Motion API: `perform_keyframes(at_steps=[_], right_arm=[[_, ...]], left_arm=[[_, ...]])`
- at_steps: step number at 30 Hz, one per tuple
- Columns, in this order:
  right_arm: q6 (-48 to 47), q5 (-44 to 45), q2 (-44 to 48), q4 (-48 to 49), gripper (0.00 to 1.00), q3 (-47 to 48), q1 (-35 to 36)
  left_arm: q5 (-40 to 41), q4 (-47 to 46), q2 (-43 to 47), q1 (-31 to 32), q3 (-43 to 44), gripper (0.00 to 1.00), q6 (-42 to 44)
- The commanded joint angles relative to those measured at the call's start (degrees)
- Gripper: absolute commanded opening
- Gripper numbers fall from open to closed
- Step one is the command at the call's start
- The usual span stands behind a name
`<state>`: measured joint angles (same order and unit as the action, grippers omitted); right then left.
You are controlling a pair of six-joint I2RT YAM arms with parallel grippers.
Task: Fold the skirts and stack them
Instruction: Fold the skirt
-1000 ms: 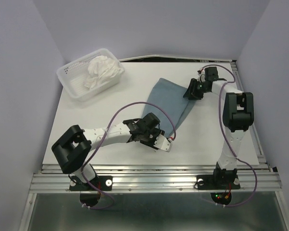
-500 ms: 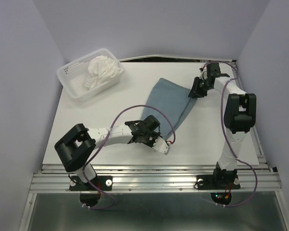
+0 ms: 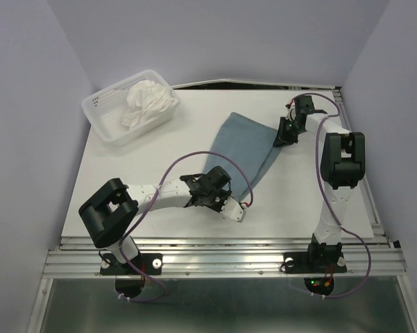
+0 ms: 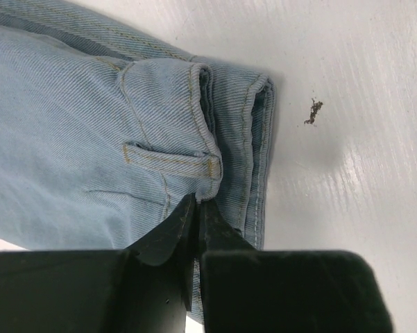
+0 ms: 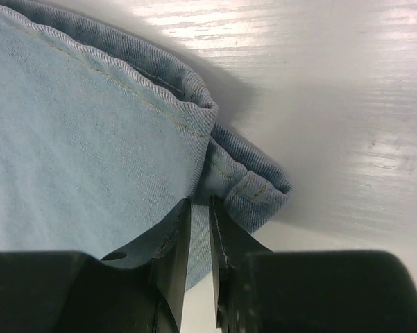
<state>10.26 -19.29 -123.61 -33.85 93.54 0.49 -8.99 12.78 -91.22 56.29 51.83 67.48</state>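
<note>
Left jaws pinch the blue denim skirt [image 3: 246, 139] at its waistband, right jaws at its hem. The white skirt [image 3: 147, 100] lies bunched in a mesh basket [image 3: 109, 119].

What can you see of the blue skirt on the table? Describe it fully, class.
The blue skirt looks like light blue denim, with stitched seams and a belt loop at the waistband. It lies flat and flared on the white table, narrow waist end nearer the arms, wide hem farther. The left gripper has its jaws pinched on the waistband corner; the right gripper has its jaws on a doubled-over hem corner.
</note>
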Motion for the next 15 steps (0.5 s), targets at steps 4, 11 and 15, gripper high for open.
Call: perform_keyframes(at_steps=[4, 11, 15], right_arm=[[-2.0, 5.3, -0.7, 1.7, 0.21, 1.0, -0.3], [-2.7, 6.9, -3.2, 1.3, 0.18, 4.7, -0.3], [-3.2, 7.4, -3.7, 1.4, 0.18, 5.4, -0.3]], left_arm=[[-2.8, 1.8, 3.5, 0.3, -1.8, 0.0, 1.4], [-5.6, 5.7, 6.6, 0.3, -4.3, 0.0, 5.2], [-5.6, 6.6, 7.4, 0.3, -5.7, 0.0, 6.1]])
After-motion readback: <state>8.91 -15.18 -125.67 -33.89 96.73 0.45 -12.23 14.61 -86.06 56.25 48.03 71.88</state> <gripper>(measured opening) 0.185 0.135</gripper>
